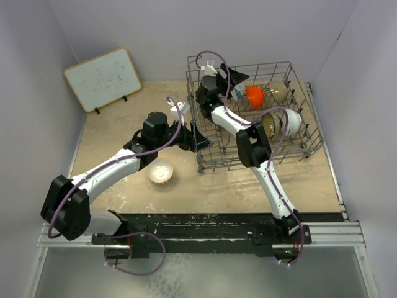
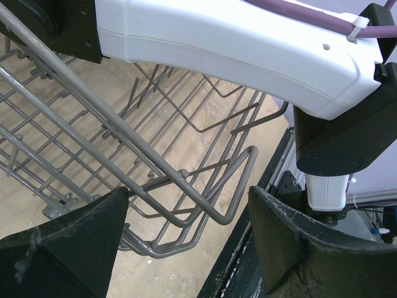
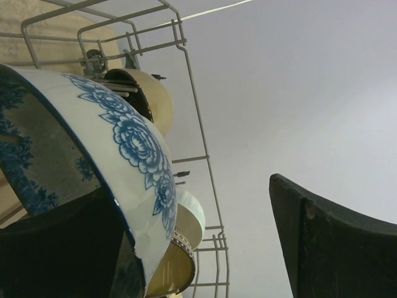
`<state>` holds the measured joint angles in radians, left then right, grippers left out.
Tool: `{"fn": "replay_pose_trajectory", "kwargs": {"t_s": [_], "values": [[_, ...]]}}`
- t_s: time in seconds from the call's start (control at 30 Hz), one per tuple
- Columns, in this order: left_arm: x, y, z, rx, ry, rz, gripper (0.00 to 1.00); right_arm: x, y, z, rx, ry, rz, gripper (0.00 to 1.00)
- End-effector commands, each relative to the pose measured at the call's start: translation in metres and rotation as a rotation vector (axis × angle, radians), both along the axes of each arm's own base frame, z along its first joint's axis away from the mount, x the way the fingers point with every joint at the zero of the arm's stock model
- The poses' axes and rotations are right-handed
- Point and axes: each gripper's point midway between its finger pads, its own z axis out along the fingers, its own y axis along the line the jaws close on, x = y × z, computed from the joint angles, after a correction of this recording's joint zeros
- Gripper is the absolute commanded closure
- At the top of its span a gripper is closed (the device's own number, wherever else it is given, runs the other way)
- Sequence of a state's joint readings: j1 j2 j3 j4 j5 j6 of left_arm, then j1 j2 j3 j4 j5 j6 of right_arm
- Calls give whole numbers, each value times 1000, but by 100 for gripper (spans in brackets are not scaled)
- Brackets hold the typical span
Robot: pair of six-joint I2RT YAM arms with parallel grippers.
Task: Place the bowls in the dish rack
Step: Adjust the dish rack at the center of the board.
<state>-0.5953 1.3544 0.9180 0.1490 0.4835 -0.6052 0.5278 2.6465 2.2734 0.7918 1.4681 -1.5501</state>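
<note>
The dish rack sits at the table's far right, holding an orange-red bowl, a tan bowl, a white bowl and a brown-rimmed bowl on edge. The blue-and-white bowl leans inside it between the right gripper's spread, released jaws. A pale bowl lies on the table just left of the rack. The left gripper gapes around the rack's corner wire, gripping nothing

Robot lab test cell: plain white walls, arms bolted to alu rail, whiteboard propped at back.
</note>
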Motion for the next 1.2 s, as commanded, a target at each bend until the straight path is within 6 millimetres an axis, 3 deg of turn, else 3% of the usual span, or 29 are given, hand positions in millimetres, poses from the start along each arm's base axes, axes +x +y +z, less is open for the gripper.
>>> {"fn": "replay_pose_trajectory", "kwargs": {"t_s": [0.0,0.3,0.5,0.63,0.9,1.17], "values": [[-6,-5,12,-28,-35,-52,20,1,-5,-25,9,-1,-31,7],[-5,-5,16,-26,-42,-50,20,-1,4,-6,9,-7,5,0],[-5,-2,26,-11,-60,-42,20,4,20,-38,42,73,107,0],[-2,1,33,10,-68,-24,19,8,45,-68,338,146,256,0],[2,3,38,34,-73,-8,19,6,63,-72,635,164,412,0],[4,5,39,50,-61,6,19,-15,73,-90,740,256,456,0]]}}
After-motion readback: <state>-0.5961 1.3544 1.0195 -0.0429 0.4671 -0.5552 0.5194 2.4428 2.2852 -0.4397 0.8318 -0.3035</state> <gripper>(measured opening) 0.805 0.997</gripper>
